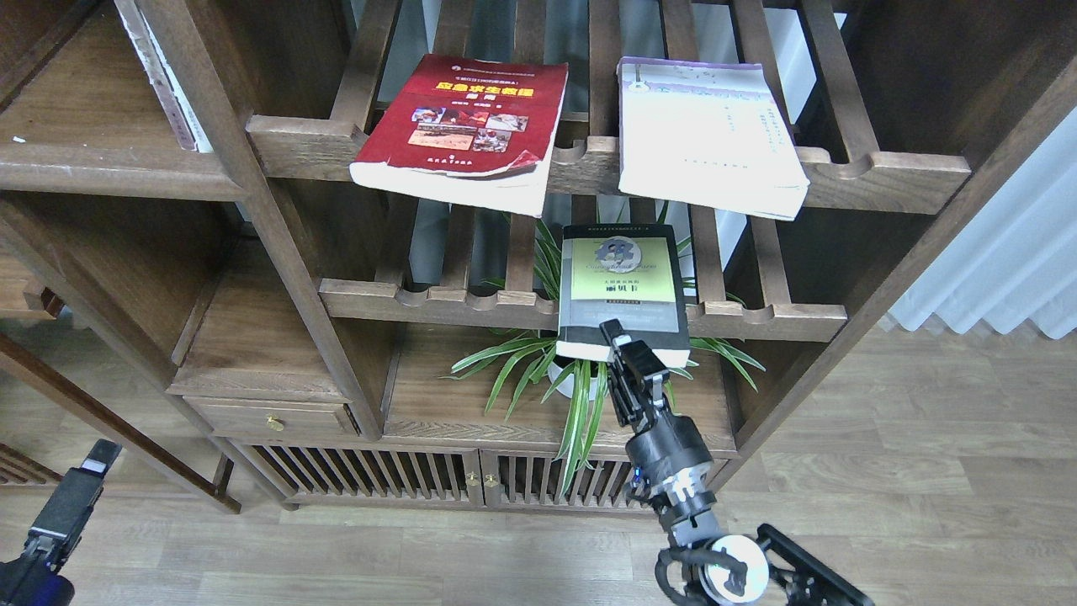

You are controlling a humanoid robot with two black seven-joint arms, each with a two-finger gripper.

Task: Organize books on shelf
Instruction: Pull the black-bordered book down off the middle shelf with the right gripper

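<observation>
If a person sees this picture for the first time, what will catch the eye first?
Probably the red book and the white book overhanging the upper slatted rack. Below them, the right gripper meets the near edge of the dark-grey book, which lies on the lower rack above a green plant.

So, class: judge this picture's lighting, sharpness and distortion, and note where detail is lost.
Head view: even, soft light; the white paperback with purple top strip looks washed out, its print faint; the red paperback with yellow title is sharp; the right claw is dark; shelf posts splay outward, suggesting wide-angle distortion.
</observation>
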